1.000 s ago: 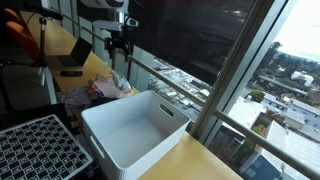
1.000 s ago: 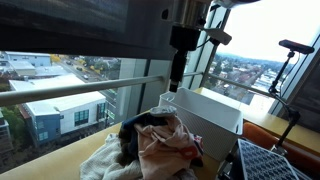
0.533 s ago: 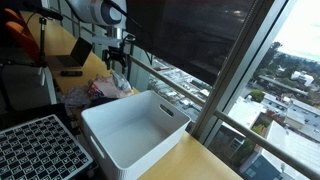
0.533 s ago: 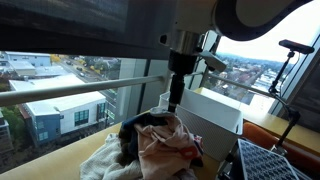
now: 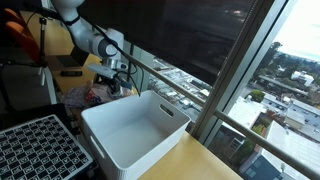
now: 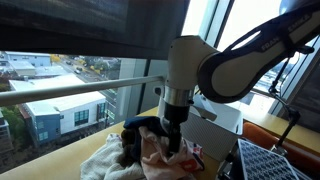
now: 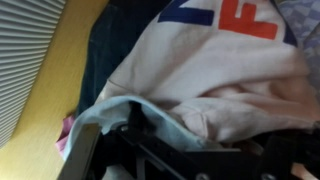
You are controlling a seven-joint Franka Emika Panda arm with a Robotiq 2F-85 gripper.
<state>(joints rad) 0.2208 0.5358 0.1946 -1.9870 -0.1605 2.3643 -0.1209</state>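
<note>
Tall windows run along the far side of the wooden bench [image 5: 190,160], with city rooftops well below and a metal rail [image 6: 70,90] across the glass. On the bench lies a heap of clothes [image 6: 145,152], rumpled and mixed in colour, close to the window. Just beside the heap stands a white plastic bin [image 5: 135,128], and next to that a black-and-white checkered board [image 5: 40,150].

My arm bends down over the heap, and my claw [image 6: 172,148] is sunk into the top of the clothes, as both exterior views show. The claw's jaws stand wide open, with fabric bunched up against them and between them. Nothing is caught yet.

From the wrist view, my claw [image 7: 190,160] comes in at the lower edge, its dark fingers [image 7: 85,150] spread apart. Right in front of it sits a white garment [image 7: 230,70] printed with large red and blue letters, folded over itself. A light blue piece [image 7: 150,108] touches my fingers, and a dark blue garment [image 7: 110,40] lies behind, towards the yellow bench top.
</note>
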